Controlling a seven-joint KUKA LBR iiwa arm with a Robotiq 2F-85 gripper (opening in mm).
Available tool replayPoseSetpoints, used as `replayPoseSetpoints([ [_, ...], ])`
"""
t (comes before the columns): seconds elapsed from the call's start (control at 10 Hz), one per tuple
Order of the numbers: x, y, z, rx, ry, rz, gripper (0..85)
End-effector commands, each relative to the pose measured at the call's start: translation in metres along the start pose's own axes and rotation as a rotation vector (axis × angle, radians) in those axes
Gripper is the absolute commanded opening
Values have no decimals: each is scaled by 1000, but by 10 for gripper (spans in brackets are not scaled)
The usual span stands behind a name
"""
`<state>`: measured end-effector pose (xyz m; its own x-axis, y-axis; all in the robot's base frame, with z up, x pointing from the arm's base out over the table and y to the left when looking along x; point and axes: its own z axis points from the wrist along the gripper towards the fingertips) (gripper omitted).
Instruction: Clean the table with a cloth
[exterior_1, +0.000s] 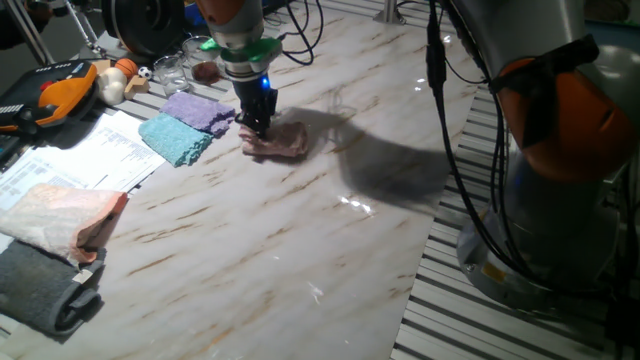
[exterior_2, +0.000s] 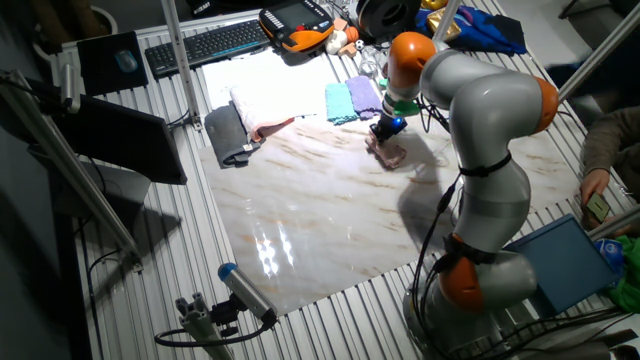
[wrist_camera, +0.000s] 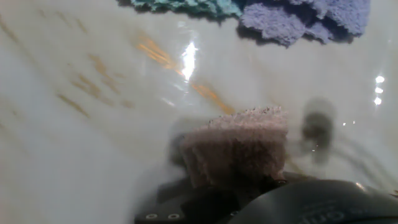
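Note:
The small dusty-pink cloth (exterior_1: 283, 141) lies bunched on the white marble table (exterior_1: 300, 250), towards its far side. My gripper (exterior_1: 257, 127) stands straight down on the cloth's left end, with its fingers shut on a fold of it. In the other fixed view the gripper (exterior_2: 383, 133) presses on the cloth (exterior_2: 391, 153) beside the table's far edge. In the hand view the cloth (wrist_camera: 239, 146) rises as a pinched pink ridge just ahead of the dark fingers; the fingertips themselves are hidden by it.
A teal cloth (exterior_1: 178, 138) and a purple cloth (exterior_1: 200, 110) lie just left of the gripper. A pale peach cloth (exterior_1: 65, 218), a grey cloth (exterior_1: 45, 285) and papers (exterior_1: 85, 160) are at the left. Glassware (exterior_1: 172, 68) stands behind. The arm's base (exterior_1: 560, 160) is at the right.

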<state>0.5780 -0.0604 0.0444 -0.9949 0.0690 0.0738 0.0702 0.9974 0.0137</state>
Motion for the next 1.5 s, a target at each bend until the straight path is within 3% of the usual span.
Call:
replayPoseSetpoints([
  [0.0,-2,-5,-1,1,4,-16,0],
  [0.5,-4,-51,3,30,-25,-63,0],
  [1.4,3,-102,2,62,-42,-141,0],
])
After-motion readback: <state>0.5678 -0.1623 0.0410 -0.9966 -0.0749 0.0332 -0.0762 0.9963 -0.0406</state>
